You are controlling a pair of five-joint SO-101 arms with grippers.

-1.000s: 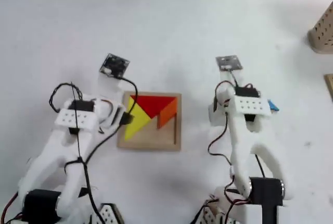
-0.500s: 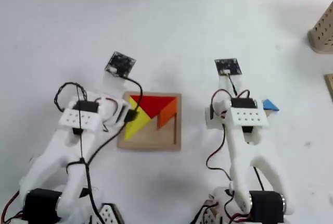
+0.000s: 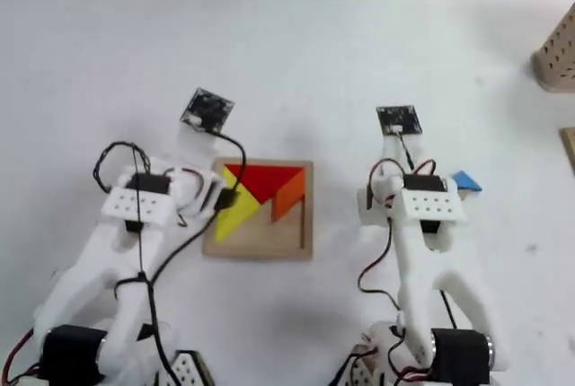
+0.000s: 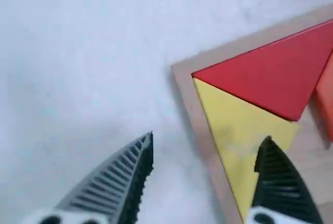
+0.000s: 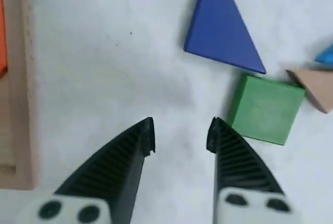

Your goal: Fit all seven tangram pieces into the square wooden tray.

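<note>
Counter (image 3: 287, 54): white, wide bare stretch on the far side of both arms; far edge meets a dark band.

Left arm (image 3: 135, 215) overlaps the left side of the square wooden tray (image 3: 260, 241) and hides part of it in the high view. Right arm (image 3: 422, 215) stands well apart from the tray, covering most of the loose pieces.

Tray sits between the arms. Inside: red triangle (image 3: 265, 179) along the far edge, yellow triangle (image 3: 235, 211) at the left, orange piece (image 3: 289, 197) at the right. Near half is bare wood.

Left gripper (image 4: 208, 140): released, jaws wide, straddling the tray rim (image 4: 195, 125), one finger over the counter, the other over the yellow triangle (image 4: 234, 130). Height above them not readable.

Right gripper (image 5: 181, 125): released, narrow gap, nothing between, over bare counter. Green square (image 5: 266, 108) just beside one finger. Blue triangle (image 5: 221, 28) beyond, near the square. Tan piece (image 5: 315, 86) touches the square's corner and is cut off by the frame. Light-blue sliver (image 5: 326, 54) at the frame edge, shape unclear.

Beige container with holes, cut off at the high view's right edge.
</note>
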